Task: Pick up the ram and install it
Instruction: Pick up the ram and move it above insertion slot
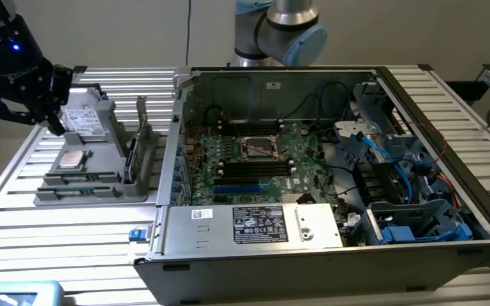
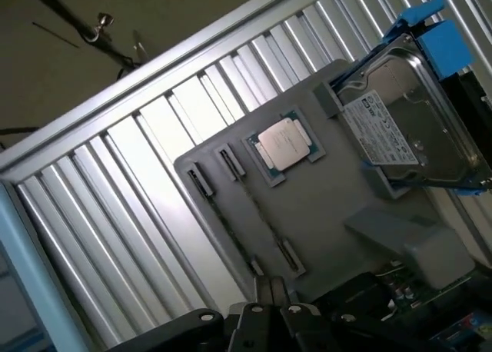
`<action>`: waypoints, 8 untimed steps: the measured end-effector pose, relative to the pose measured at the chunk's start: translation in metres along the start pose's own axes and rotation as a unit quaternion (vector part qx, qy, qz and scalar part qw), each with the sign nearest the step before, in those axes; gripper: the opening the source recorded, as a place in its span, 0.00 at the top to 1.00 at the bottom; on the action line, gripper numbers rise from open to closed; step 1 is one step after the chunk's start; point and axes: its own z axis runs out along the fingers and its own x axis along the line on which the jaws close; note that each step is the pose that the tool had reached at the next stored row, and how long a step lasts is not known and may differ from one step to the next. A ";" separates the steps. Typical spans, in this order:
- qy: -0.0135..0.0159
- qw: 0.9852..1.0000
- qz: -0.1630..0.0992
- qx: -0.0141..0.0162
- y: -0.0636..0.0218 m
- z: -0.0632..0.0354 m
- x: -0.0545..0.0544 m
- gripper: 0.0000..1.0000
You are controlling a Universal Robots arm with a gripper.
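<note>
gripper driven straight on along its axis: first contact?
Probably the grey tray, by the end of the ram held in it, just ahead of the shut gripper. Depth is unclear; it might be the ram itself.

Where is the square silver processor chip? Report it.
The chip lies on the grey plastic tray at the exterior view's left, beside the blue-framed silver hard drive.

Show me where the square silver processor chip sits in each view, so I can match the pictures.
Exterior view: the processor chip lies on the gray tray at the exterior view's left, just nearer the camera than the hard drive.
Wrist view: the processor chip lies on the gray tray, beside the hard drive.
Shared landmark: the white-labelled hard drive.
</note>
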 end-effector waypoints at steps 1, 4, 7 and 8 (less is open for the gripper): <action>0.000 1.000 -0.010 0.000 0.0000 0.0002 0.000 0.89; 0.000 0.999 -0.037 -0.001 0.0000 0.0009 0.000 0.89; -0.001 0.998 -0.064 -0.001 0.0000 0.0015 0.000 0.89; -0.001 0.997 -0.073 -0.001 0.0000 0.0017 0.000 0.89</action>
